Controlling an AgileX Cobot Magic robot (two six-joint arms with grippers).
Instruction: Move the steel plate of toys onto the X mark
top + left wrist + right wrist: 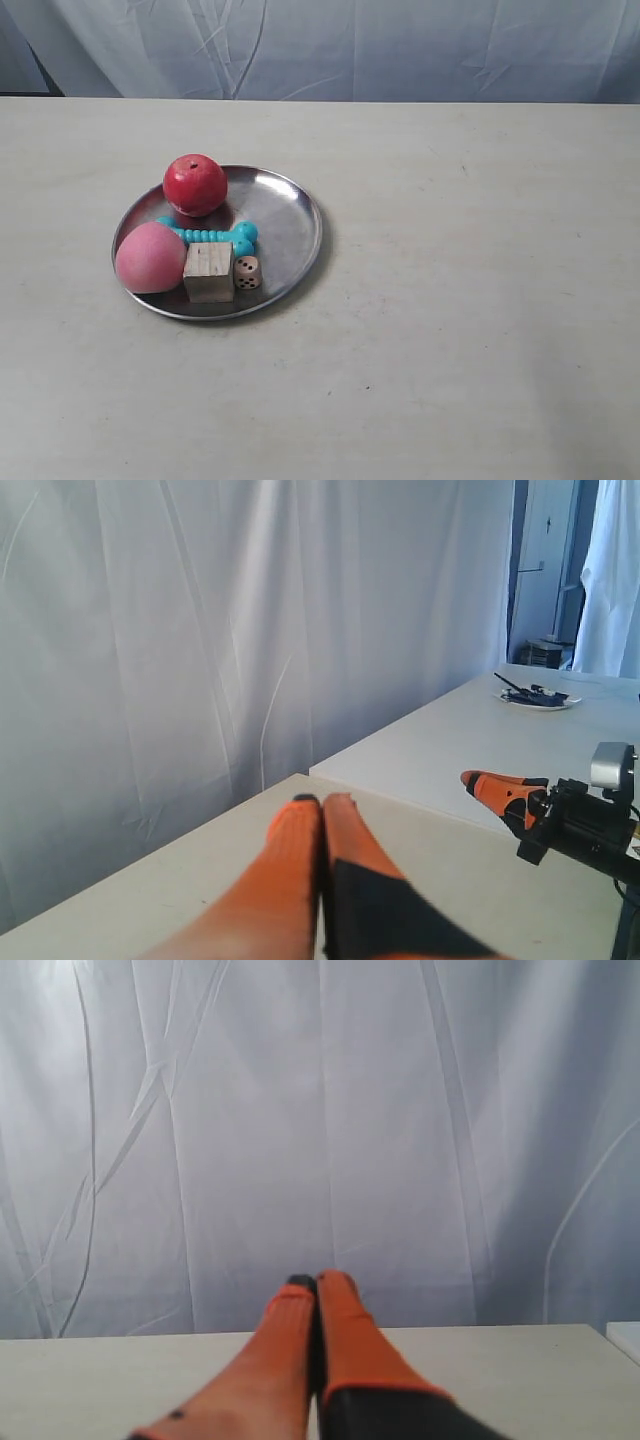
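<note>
The steel plate (pixel 290 215) lies on the table, left of centre in the exterior view. It holds a red ball (pixel 195 184), a pink egg-shaped ball (pixel 149 257), a turquoise bone (pixel 215 235), a wooden cube (pixel 208 271) and a small die (pixel 247 272). A tiny dark speck (pixel 368 388) sits nearer the front; it is too small to tell whether it is the X mark. Neither arm appears in the exterior view. My left gripper (pixel 322 800) is shut and empty above the table. My right gripper (pixel 316 1280) is likewise shut and empty.
White curtains hang behind the pale table (pixel 480 260). In the left wrist view the other arm's orange fingers (pixel 495 788) show to the side. A second table behind it carries a small dish (pixel 535 697).
</note>
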